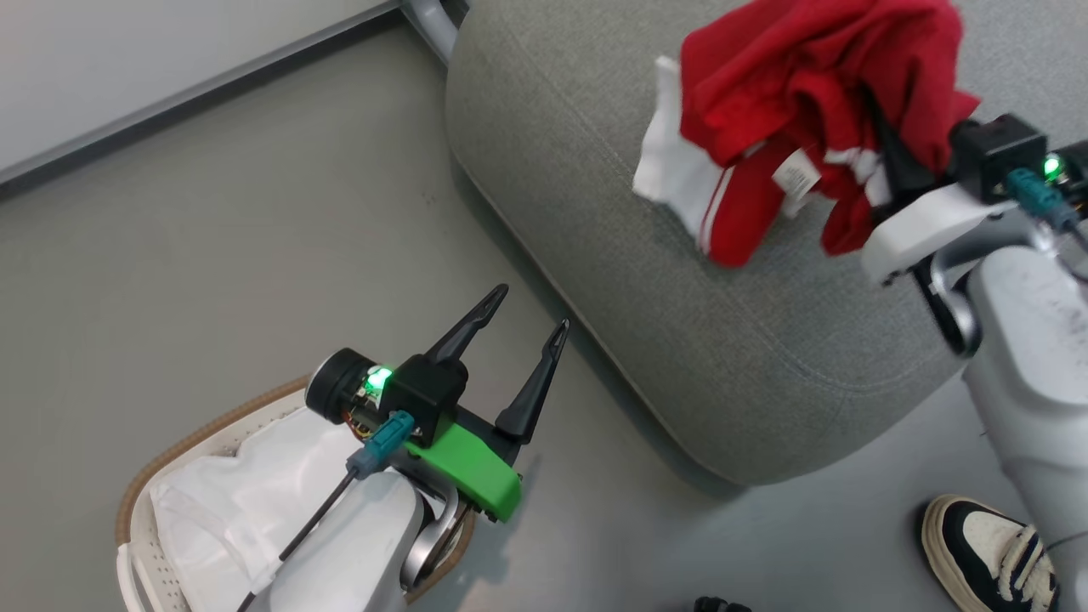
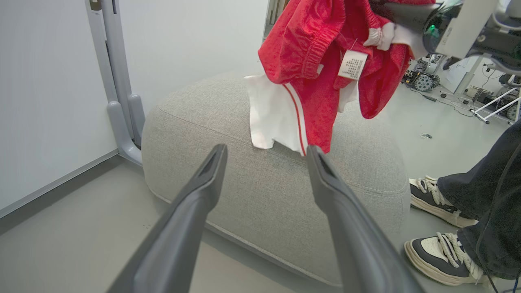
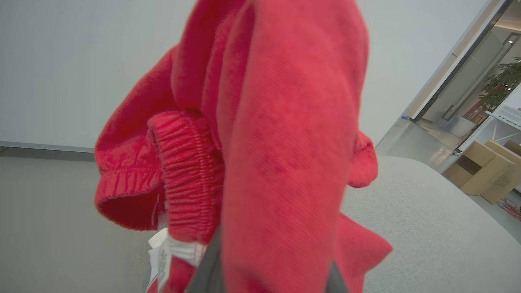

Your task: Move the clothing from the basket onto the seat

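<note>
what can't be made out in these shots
right gripper fingertips: buried in the clothing, head and right wrist views; grip unclear.
basket contents: head view, left arm and bottom edge cover much of it.
label print: left wrist view, too small.
whether the clothing touches the seat: left wrist view, hanging hem hides contact.
</note>
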Robot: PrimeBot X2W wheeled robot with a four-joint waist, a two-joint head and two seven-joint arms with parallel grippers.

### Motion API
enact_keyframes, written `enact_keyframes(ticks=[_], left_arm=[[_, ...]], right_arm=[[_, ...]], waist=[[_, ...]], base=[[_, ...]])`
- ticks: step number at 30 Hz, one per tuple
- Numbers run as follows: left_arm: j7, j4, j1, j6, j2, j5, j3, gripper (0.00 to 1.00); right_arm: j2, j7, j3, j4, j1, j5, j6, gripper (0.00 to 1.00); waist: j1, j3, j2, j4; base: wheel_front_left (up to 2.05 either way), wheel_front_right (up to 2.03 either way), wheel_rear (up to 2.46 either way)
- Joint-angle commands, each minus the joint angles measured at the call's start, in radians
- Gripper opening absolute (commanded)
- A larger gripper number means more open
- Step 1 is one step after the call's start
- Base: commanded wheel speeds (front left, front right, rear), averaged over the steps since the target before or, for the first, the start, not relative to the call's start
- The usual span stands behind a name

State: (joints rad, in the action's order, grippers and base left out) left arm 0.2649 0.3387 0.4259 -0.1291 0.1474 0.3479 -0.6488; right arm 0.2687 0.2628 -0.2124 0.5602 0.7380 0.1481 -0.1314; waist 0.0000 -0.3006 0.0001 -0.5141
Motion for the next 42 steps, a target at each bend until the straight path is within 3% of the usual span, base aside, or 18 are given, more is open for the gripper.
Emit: enact_keyframes(ticks=[1,5,11,17,23,24,25,26,27,34,42], left_arm=[[-0.001,0.001,0.029,-0.002,0.012,-0.015,-0.006,1.0],[-0.001,-0.003,0.072,-0.002,0.024,-0.024,-0.003,1.0],[-0.001,-0.005,0.116,-0.002,0.039,-0.033,-0.002,1.0],[-0.001,-0.012,0.149,-0.002,0.046,-0.046,0.005,1.0],[-0.001,-0.015,0.167,-0.002,0.046,-0.055,0.017,1.0],[-0.001,-0.015,0.169,-0.002,0.045,-0.054,0.02,1.0],[-0.001,-0.014,0.168,-0.002,0.043,-0.054,0.02,1.0],[-0.001,-0.013,0.167,-0.002,0.041,-0.054,0.019,1.0],[-0.001,-0.012,0.166,-0.002,0.038,-0.053,0.018,1.0],[-0.001,0.001,0.121,-0.002,0.027,-0.048,0.053,1.0],[-0.001,0.011,0.049,-0.002,0.009,-0.044,0.105,1.0]], right_arm=[[0.027,0.003,0.015,0.001,0.037,-0.017,0.001,0.0],[0.113,0.003,0.07,0.025,0.127,-0.06,0.001,0.0],[0.177,0.003,0.17,0.075,0.224,-0.096,0.001,0.0],[0.2,0.003,0.293,0.147,0.285,-0.147,0.001,0.0],[0.166,0.003,0.369,0.203,0.278,-0.195,0.001,0.0],[0.161,0.003,0.391,0.214,0.265,-0.202,0.002,0.33],[0.156,0.003,0.403,0.229,0.247,-0.214,0.002,0.47],[0.145,0.003,0.419,0.244,0.23,-0.222,0.002,0.89],[0.139,0.003,0.436,0.25,0.219,-0.227,0.002,1.0],[0.095,0.002,0.524,0.211,0.075,-0.233,0.002,1.0],[0.037,0.003,0.552,0.153,-0.1,-0.226,0.002,1.0]], waist=[[0.0,-0.096,-0.0001,0.057],[0.0,-0.166,-0.0001,0.104],[0.0,-0.258,-0.0001,0.164],[0.0,-0.329,-0.0001,0.22],[0.0,-0.371,-0.0001,0.255],[0.0,-0.375,-0.0001,0.257],[0.0,-0.376,-0.0001,0.259],[0.0,-0.375,-0.0001,0.261],[0.0,-0.373,-0.0001,0.264],[0.0,-0.309,-0.0001,0.265],[0.0,-0.185,-0.0001,0.266]], base=[[0.0,0.0,0.0],[0.0,0.0,0.0],[0.0,0.0,0.0],[0.0,0.0,0.0],[0.0,0.0,0.0],[0.0,0.0,0.0],[0.0,0.0,0.0],[0.0,0.0,0.0],[0.0,0.0,0.0],[0.0,0.0,0.0],[0.0,0.0,0.0]])
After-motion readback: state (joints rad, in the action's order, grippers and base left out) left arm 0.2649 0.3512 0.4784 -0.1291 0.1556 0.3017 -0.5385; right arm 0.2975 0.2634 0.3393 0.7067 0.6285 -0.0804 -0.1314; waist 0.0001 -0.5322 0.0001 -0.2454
